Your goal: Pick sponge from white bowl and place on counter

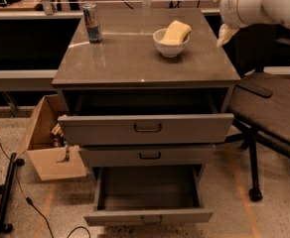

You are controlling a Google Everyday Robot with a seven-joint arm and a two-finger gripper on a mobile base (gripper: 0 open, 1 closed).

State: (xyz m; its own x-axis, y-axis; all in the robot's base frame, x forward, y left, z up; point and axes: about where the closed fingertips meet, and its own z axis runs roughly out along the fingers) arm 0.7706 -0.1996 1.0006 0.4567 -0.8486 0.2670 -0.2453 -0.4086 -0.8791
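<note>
The pale yellow sponge (176,32) lies tilted in the white bowl (170,47), sticking out over its rim. The bowl stands at the back right of the grey-brown counter (135,58). My white arm comes in from the top right corner. My gripper (224,34) is wide open, one pale finger above the arm's end and one below it, just off the counter's right edge, to the right of the bowl and apart from it. It holds nothing that I can see.
A blue-and-silver can (91,23) stands at the counter's back left. The cabinet's top drawer (147,127) and bottom drawer (147,192) are pulled open. A dark padded chair (274,103) is on the right. An open cardboard box (45,133) lies on the floor at the left.
</note>
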